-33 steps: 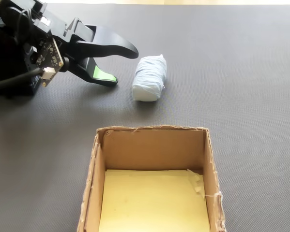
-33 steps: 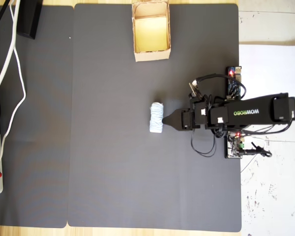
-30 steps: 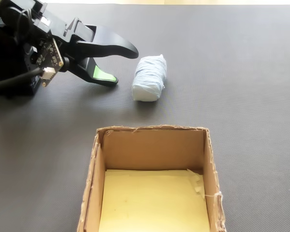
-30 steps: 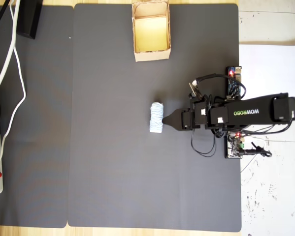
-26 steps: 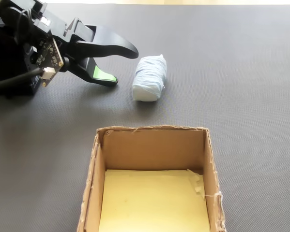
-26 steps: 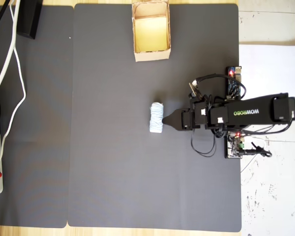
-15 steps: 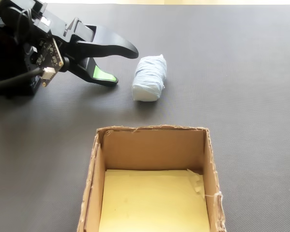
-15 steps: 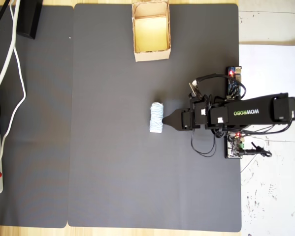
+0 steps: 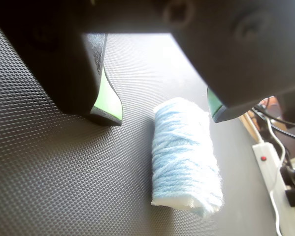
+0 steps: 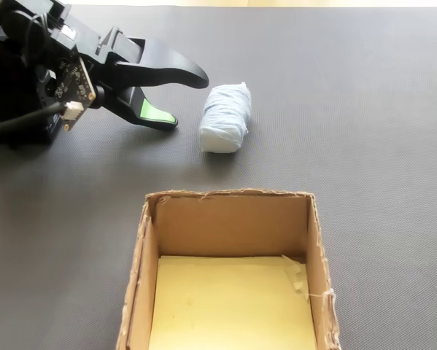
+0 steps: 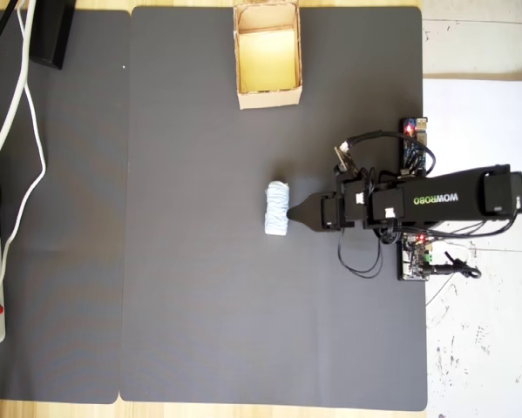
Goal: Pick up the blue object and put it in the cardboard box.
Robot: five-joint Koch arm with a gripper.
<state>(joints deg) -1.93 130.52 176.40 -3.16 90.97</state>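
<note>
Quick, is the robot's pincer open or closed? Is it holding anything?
Pincer: open, holding nothing. The blue yarn roll lies on the mat just in front of it, not between the tips.

The blue object (image 9: 186, 157) is pale sky blue, wound in fine ribbed strands, and turns whitish at its fuzzy lower end; in the fixed view (image 10: 225, 117) it reads almost white-blue. The gripper (image 10: 185, 98) is glossy black, with bright green pads (image 9: 109, 96) lining the inner faces of its fingers. The mat (image 11: 199, 305) is charcoal grey with a fine woven grid of raised dots. The cardboard box (image 10: 225, 222) has tan walls with pale frayed edges and a light yellow floor. The arm (image 11: 435, 198) is black with white lettering. A white power strip (image 9: 271, 172) carries a red button.
</note>
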